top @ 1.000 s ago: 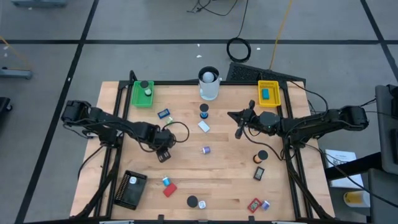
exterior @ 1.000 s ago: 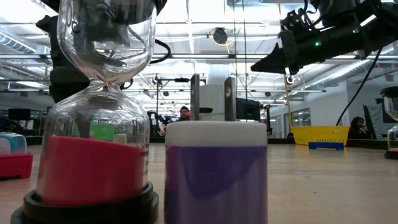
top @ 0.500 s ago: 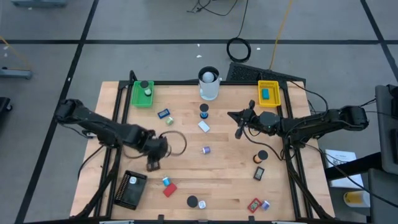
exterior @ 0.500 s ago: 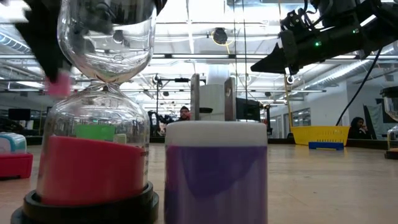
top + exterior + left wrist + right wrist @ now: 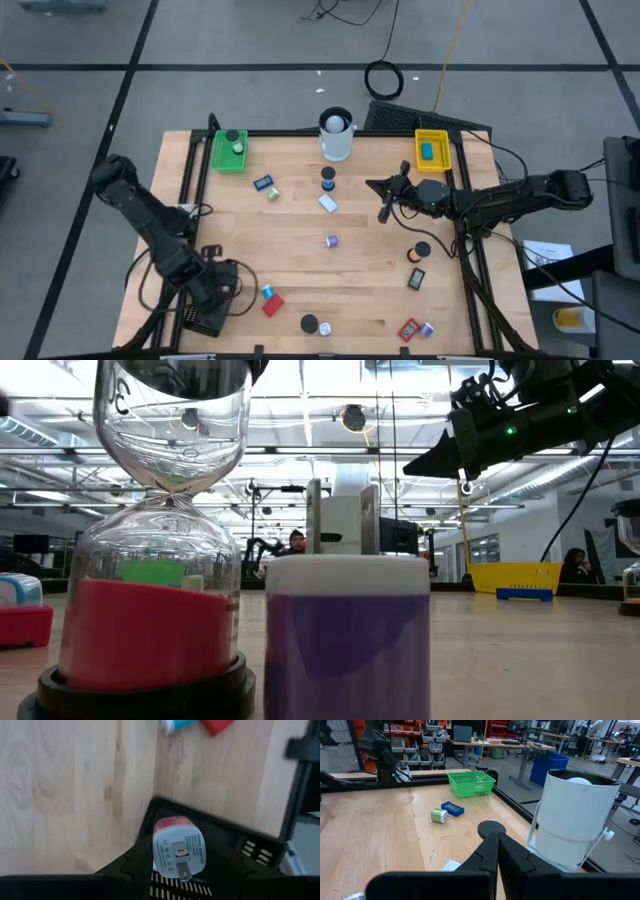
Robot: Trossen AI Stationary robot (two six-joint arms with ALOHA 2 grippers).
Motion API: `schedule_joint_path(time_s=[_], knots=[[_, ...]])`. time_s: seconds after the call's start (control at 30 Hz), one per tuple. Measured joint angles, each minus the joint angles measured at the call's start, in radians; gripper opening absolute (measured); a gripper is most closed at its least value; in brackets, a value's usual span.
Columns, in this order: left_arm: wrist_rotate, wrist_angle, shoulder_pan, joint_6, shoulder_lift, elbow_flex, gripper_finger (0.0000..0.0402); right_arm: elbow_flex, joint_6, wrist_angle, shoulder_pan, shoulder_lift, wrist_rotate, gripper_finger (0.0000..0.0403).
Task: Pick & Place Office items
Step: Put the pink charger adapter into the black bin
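Observation:
My left gripper point(image 5: 217, 287) hangs over the black tray point(image 5: 196, 312) at the table's near left corner, pointing down and shut on a small red-and-white plug adapter point(image 5: 176, 842). The tray's wall point(image 5: 240, 837) shows right under the adapter. My right gripper point(image 5: 384, 207) hovers shut and level over the table's right half, holding nothing. Loose office items lie on the wood: a blue block point(image 5: 263, 184), a white piece point(image 5: 328, 203), a purple plug adapter, a red block point(image 5: 272, 305) and a black cap point(image 5: 310, 324). My left gripper pinches the adapter's two opposite sides point(image 5: 156, 851) between its two fingers, coming from above and pointing down. The white labelled face with the metal prongs point(image 5: 184, 868) is turned up toward the wrist. The adapter hangs clear above the black tray.
A green tray point(image 5: 229, 150), a tall white cup point(image 5: 336, 135) and a yellow tray point(image 5: 432, 150) line the far edge. More small items lie at the near right point(image 5: 416, 279). An hourglass with red sand point(image 5: 160, 560) and a purple-and-white plug adapter stand close before the low camera.
My left gripper has swung from the table's left middle toward the near left corner, rising and rolling as it went. It has carried the adapter to a place over the black tray. The right arm has kept still.

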Motion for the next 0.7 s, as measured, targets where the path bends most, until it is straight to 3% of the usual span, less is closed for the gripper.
schedule_joint_path(time_s=[0.23,0.43,0.7], knots=[[-0.038,0.136,-0.102,-0.074,0.000,-0.100,0.0158,0.000,0.003,0.000,0.000,0.000,0.000,0.0001],[-0.094,0.182,-0.107,-0.009,0.001,-0.149,0.0158,0.000,0.003,0.000,0.000,0.000,0.000,0.0001],[-0.095,0.267,-0.107,0.044,0.002,-0.199,0.0158,0.000,0.003,0.000,0.000,0.000,0.000,0.0001]])
